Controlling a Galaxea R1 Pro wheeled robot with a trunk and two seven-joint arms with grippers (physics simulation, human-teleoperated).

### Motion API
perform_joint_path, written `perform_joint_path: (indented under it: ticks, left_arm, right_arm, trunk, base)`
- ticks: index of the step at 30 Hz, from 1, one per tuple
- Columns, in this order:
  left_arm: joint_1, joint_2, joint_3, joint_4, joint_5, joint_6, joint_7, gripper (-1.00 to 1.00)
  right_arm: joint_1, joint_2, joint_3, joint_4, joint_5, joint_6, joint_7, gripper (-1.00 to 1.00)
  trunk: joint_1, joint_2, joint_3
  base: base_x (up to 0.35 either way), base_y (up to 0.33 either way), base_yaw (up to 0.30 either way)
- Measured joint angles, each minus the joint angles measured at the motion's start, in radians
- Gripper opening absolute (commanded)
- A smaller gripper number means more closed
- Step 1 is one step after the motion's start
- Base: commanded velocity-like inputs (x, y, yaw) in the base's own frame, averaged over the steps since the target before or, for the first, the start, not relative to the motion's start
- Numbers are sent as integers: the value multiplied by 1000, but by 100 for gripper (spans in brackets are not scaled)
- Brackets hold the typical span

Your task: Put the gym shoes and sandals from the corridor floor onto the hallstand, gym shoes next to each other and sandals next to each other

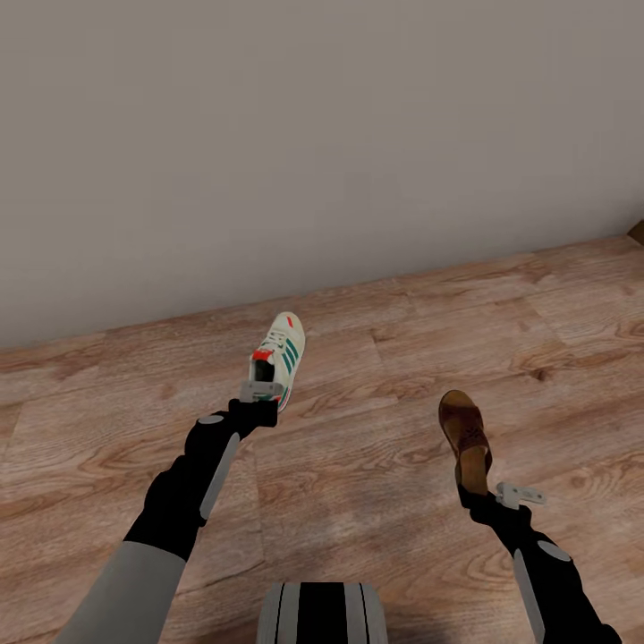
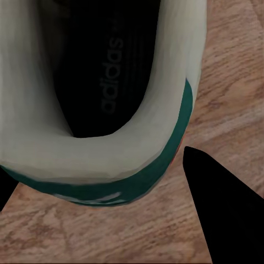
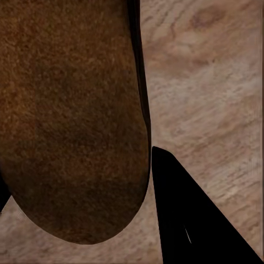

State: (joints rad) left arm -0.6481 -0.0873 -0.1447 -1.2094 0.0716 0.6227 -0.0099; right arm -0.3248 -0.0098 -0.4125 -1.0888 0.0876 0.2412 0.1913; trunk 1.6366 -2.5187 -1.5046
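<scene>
I have the left hand [image 1: 261, 391] clamped on the heel of a gym shoe [image 1: 279, 353], toe pointing toward the wall [image 1: 313, 143]. My right hand [image 1: 483, 490] grips a brown sandal [image 1: 464, 436] by its heel. Both hang above the corridor floor [image 1: 376, 483].

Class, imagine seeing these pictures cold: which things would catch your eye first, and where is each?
First, the cream gym shoe with green stripes, gripped at its heel by the left gripper before the plain wall. Next, the brown sandal, held at its heel by the right gripper. Beneath both lies knotty wood floor.
</scene>
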Motion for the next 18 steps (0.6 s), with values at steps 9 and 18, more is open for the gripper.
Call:
perform_joint_path:
  ticks: [9,18]
  left_arm:
    - [44,0,0,-42,1,-1,0,-100]
    - [76,0,0,-41,1,-1,0,-100]
  right_arm:
    - [0,0,0,-6,0,-1,0,-100]
    - [0,0,1,-6,0,-1,0,-100]
  trunk:
    - [0,0,0]
    - [0,0,0]
  base:
    - [0,0,0]
    - [0,0,-3]
